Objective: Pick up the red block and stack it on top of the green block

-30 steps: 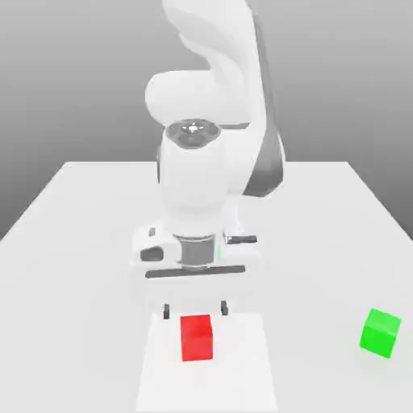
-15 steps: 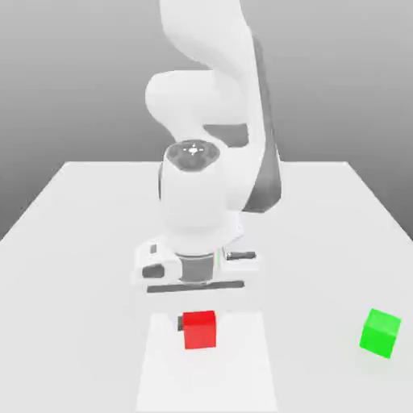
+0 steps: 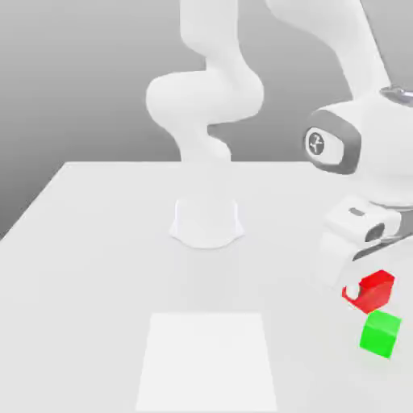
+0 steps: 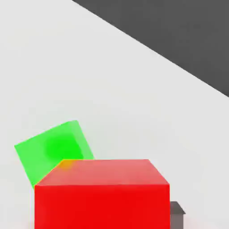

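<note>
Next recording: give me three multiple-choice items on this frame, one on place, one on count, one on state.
1. The small matte red cube is: A) on the white square patch B) held in the air just above the small matte green cube C) behind the arm's base.
2. Cubes in the scene: A) one B) two C) three.
3. The end effector is: A) open B) shut on the red cube C) shut on nothing.

Key: 1 B, it hangs off the table; 2 B, one red, one green; 3 B, the cube rides with it.

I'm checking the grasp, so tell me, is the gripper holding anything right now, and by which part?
Yes. The gripper is shut on the red block, fingers pressing two opposite side faces, carrying it in the air just above the green block.
</note>
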`<state>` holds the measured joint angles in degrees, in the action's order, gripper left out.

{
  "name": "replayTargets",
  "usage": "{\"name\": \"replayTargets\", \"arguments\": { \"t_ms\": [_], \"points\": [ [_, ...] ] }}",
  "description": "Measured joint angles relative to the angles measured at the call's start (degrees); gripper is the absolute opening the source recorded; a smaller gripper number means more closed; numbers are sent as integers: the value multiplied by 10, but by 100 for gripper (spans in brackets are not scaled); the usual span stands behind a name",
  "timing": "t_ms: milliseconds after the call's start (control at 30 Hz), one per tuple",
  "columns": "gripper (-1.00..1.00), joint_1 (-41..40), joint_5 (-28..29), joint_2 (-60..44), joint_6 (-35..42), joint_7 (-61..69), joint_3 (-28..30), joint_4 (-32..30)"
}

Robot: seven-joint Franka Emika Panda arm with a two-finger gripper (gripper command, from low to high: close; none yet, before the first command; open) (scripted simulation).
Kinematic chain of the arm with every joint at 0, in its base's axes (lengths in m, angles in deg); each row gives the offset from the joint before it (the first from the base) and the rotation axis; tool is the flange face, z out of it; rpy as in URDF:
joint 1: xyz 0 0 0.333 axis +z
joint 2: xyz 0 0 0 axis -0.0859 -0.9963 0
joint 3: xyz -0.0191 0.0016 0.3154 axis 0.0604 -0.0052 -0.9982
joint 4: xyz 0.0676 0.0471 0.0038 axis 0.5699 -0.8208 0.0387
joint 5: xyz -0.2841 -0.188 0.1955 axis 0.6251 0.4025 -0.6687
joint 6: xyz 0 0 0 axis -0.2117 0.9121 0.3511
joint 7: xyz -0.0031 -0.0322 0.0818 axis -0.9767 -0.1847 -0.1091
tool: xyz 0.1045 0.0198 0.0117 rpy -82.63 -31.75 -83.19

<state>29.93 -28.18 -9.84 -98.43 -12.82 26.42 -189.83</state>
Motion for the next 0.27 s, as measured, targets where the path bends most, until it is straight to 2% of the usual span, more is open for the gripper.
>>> {"name": "replayTargets", "arguments": {
  "t_ms": [133,167,267],
  "points": [
    [-100,18,40,-75,-65,-33,20,8],
    [100,21,46,-86,-75,-37,24,9],
    [100,21,46,-86,-75,-37,24,9]
  ]
}}
